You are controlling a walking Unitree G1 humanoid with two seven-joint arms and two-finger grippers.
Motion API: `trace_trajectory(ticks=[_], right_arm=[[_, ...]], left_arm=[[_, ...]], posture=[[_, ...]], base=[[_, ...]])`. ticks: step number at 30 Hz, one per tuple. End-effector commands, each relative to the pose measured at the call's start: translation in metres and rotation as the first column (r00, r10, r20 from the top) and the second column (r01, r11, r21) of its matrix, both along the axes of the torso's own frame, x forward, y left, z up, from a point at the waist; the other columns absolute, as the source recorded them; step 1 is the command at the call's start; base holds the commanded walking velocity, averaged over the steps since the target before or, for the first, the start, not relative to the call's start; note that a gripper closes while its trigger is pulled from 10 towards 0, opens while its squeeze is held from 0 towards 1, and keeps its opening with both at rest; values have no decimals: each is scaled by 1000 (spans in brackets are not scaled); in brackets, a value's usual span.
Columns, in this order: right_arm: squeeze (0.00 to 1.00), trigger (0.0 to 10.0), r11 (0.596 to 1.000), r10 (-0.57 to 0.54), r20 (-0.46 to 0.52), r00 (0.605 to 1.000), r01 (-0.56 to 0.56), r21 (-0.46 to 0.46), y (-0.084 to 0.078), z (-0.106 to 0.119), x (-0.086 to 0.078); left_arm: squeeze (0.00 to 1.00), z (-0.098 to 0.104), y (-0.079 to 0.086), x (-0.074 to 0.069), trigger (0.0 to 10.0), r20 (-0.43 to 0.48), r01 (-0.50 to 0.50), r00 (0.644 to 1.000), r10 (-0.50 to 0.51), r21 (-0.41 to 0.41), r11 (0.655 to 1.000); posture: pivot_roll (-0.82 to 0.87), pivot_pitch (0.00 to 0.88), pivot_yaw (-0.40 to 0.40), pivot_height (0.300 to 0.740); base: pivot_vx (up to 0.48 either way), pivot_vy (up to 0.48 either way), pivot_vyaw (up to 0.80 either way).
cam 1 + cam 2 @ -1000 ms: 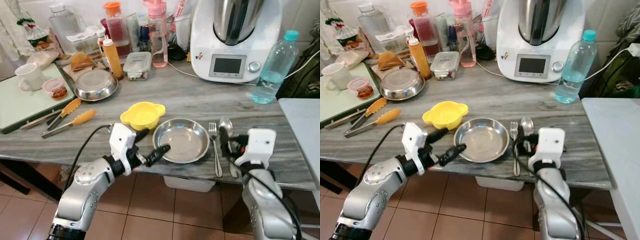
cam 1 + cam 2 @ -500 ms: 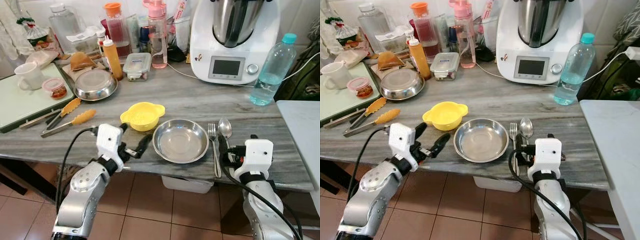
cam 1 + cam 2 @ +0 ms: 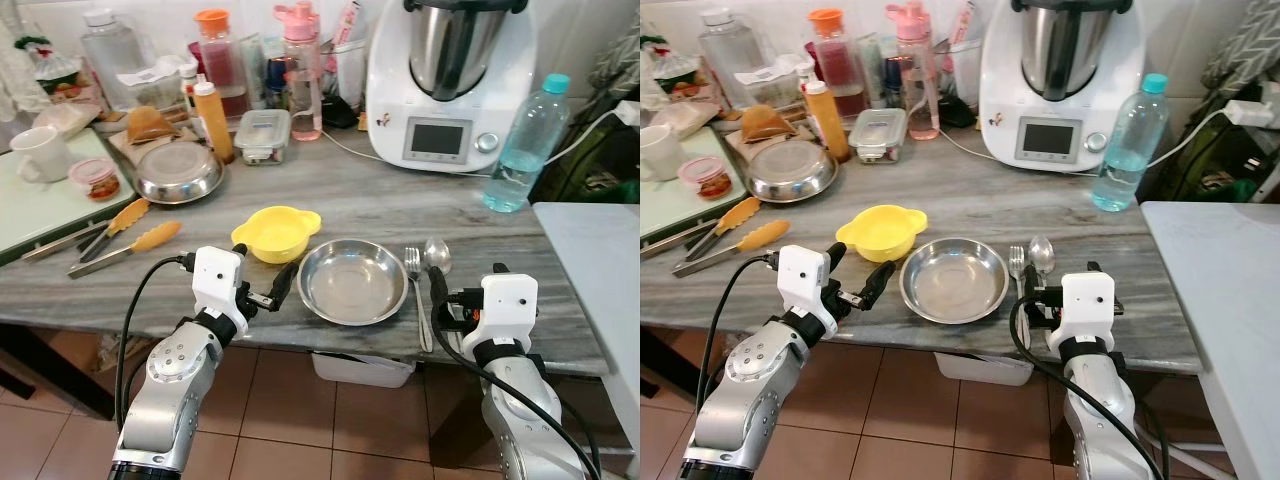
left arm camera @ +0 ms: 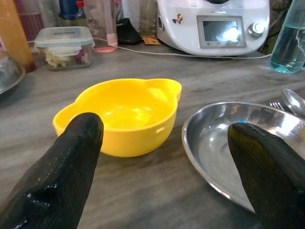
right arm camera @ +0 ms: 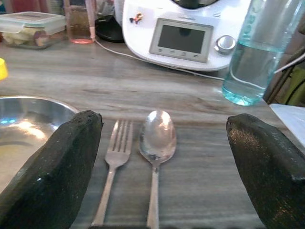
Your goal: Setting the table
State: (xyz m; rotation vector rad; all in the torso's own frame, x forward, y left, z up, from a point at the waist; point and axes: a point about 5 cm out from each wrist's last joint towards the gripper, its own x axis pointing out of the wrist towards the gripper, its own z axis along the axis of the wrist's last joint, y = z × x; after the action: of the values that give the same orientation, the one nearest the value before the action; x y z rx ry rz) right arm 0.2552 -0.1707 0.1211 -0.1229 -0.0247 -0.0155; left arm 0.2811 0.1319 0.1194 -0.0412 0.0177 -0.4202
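On the grey marbled desk [image 3: 400,205] a round steel plate [image 3: 352,281] sat near the front edge, with a yellow bowl [image 3: 276,232] just beside it on the far left, the two rims close but whether they touched I could not tell. To the right of the plate lay a fork [image 3: 416,296] and a spoon [image 3: 436,262] side by side, handles pointing toward the near edge. The left end effector [image 3: 274,287] hovered at the near edge, left of the plate and in front of the bowl, its two black fingers [image 4: 62,176] spread wide and gripping nothing. The right end effector [image 3: 438,296] was at the near right, by the cutlery handles; its fingers [image 5: 52,171] were likewise spread wide, the fork and spoon lying between them in the wrist view, and empty. Farther back stood a white kitchen machine [image 3: 450,85], a clear water bottle [image 3: 521,145] to its right, a second steel dish [image 3: 179,173] to the far left, an orange sauce bottle [image 3: 212,120], a lidded food container [image 3: 264,135], and a pair of orange-tipped tongs [image 3: 118,238] beside a green tray [image 3: 40,215] carrying a white mug [image 3: 31,155].
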Motion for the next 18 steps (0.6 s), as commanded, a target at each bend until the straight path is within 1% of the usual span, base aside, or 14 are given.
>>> trace_trajectory(ticks=[1, 6, 8, 18], right_arm=[[0, 10000, 1000, 3, 6, 1000, -3, 5, 0, 1, 1], [0, 10000, 1000, -1, 3, 1000, 1, 6, 0, 0, 1], [0, 10000, 1000, -1, 2, 1000, 1, 8, 0, 0, 1], [0, 10000, 1000, -3, -5, 1000, 4, 17, 0, 0, 2]], left_arm=[[0, 1, 1, 2, 10000, 3, -8, 1000, 8, 15, 1000], [0, -1, -1, 2, 10000, -8, -8, 1000, 8, 20, 1000], [0, -2, -1, 2, 10000, -12, -2, 1000, 2, 32, 999], [0, -3, -3, 3, 10000, -14, 4, 1000, -4, 26, 1000]], posture=[[-96, 0, 45, 740], [-100, 0, 46, 740], [-100, 0, 46, 740], [-102, 0, 48, 740]], base=[[0, 0, 0], [0, 0, 0], [-251, 0, 0], [-393, 0, 0]])
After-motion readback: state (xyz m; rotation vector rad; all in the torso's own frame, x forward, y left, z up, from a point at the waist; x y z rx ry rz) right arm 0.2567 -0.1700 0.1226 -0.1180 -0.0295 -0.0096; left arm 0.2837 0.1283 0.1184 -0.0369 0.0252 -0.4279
